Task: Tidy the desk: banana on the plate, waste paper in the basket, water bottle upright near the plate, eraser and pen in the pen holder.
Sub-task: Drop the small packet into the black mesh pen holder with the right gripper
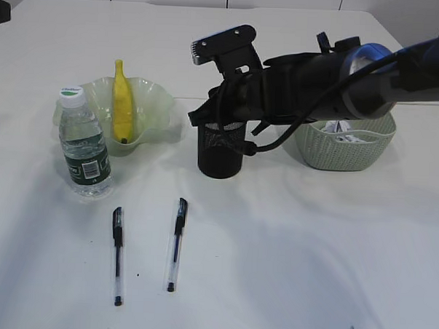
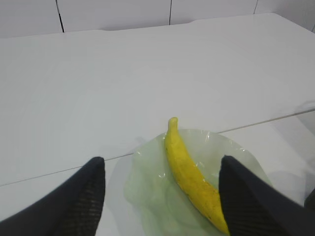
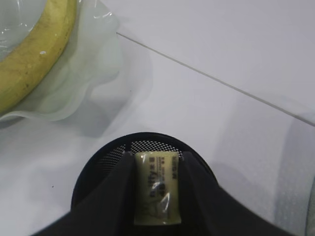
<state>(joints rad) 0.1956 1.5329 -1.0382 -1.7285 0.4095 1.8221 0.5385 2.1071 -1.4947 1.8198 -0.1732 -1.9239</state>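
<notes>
My right gripper (image 3: 156, 158) is shut on a pale wrapped eraser (image 3: 156, 189) and holds it over the mouth of the black mesh pen holder (image 3: 98, 164). In the exterior view the right arm reaches across to the pen holder (image 1: 220, 161). The yellow banana (image 1: 121, 102) lies in the pale green wavy plate (image 1: 158, 103). The water bottle (image 1: 84, 144) stands upright in front of the plate. Two black pens (image 1: 117, 255) (image 1: 176, 243) lie on the table in front. Waste paper (image 1: 343, 130) sits in the green basket (image 1: 344, 152). My left gripper (image 2: 162, 160) is open off to the left of the banana (image 2: 192, 179) and plate (image 2: 147, 191).
The white table (image 1: 310, 248) spreads to the front and right of the pens. A seam line runs across the table behind the plate (image 2: 59, 169). A small part of the left arm shows at the upper left edge of the exterior view.
</notes>
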